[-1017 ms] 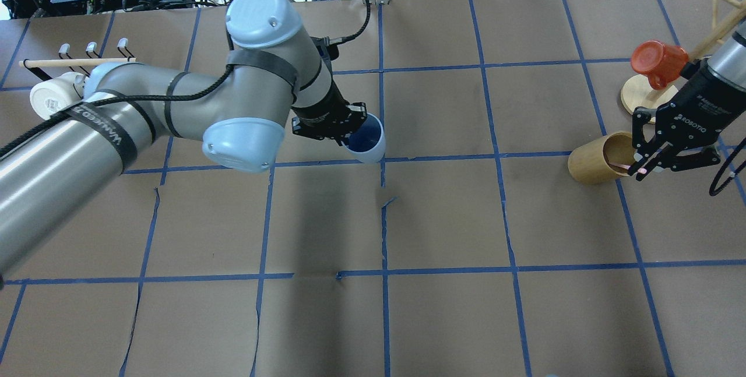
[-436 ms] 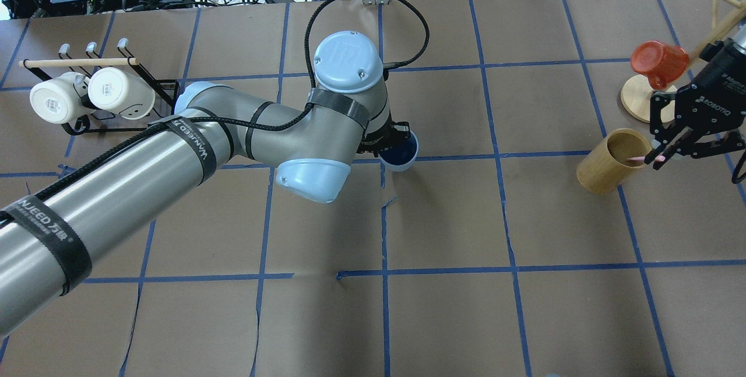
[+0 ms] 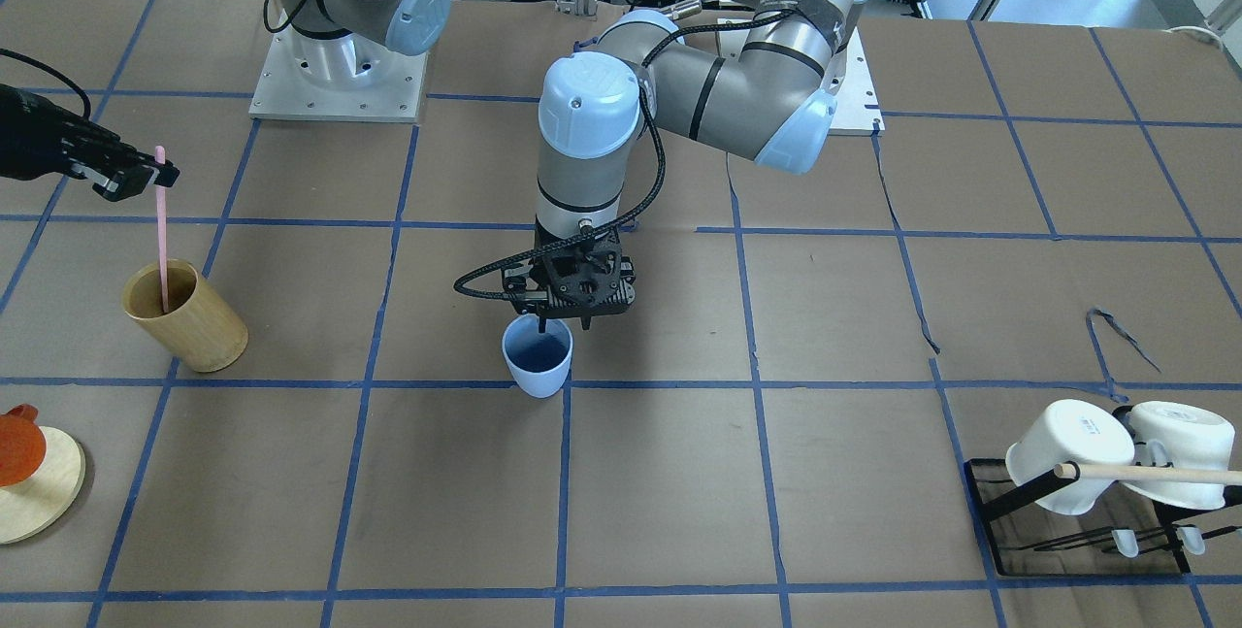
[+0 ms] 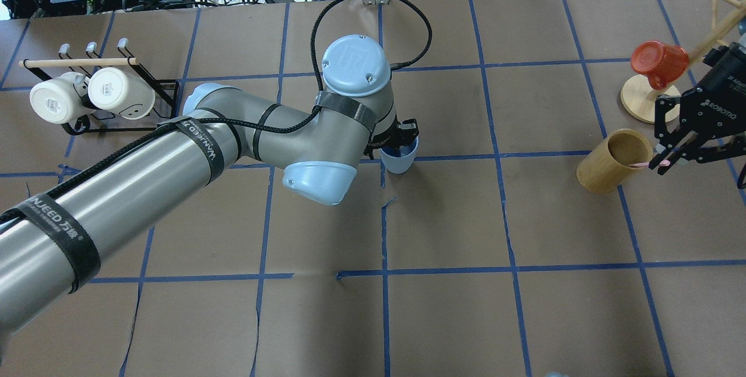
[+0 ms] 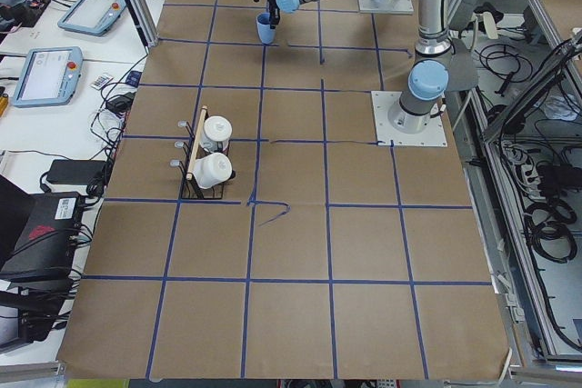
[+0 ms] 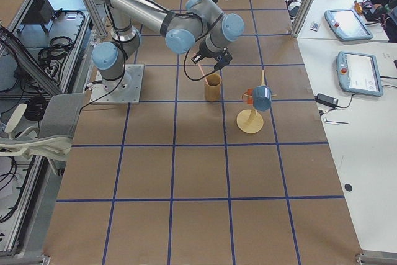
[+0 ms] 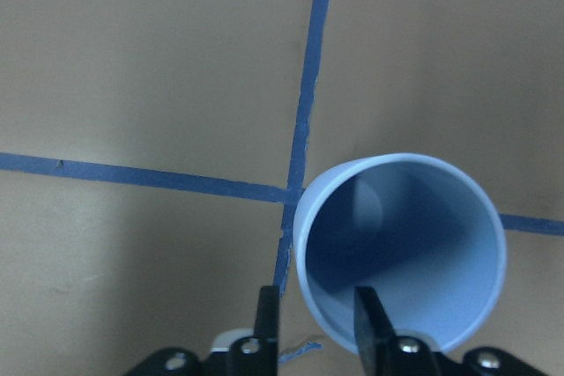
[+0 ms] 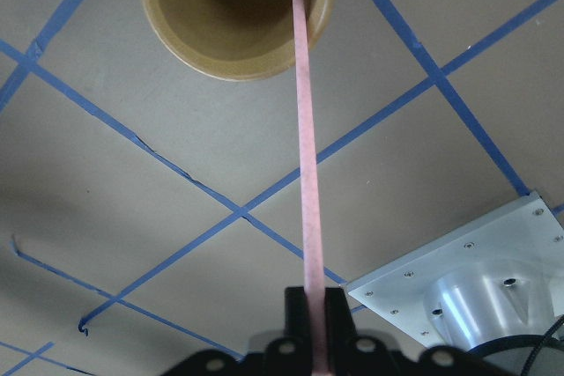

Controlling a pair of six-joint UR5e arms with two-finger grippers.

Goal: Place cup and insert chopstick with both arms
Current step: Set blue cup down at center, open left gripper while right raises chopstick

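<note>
We find the cup (image 3: 537, 358) upright on the table (image 3: 679, 492), right by a crossing of the blue tape lines (image 7: 304, 112) near the middle, mouth up so a stick can drop in from above. The left gripper (image 7: 317, 310) hangs straight over its rim, one finger inside and one outside. The wrist view shows a gap on each side of the wall, so we read it as let go, with the cup resting on its own base.

Well apart, toward the robot's right end, the chopstick (image 3: 162, 230) hangs near upright with its lower end down in the wooden pot (image 3: 189, 322). The right gripper (image 3: 146, 177) is clamped on its top end, which keeps the stick plumb and leaves its length free to clear the pot's rim.

We judge the cup placed and the stick not yet brought across. The left arm needs to clear the cup's mouth first.
</note>
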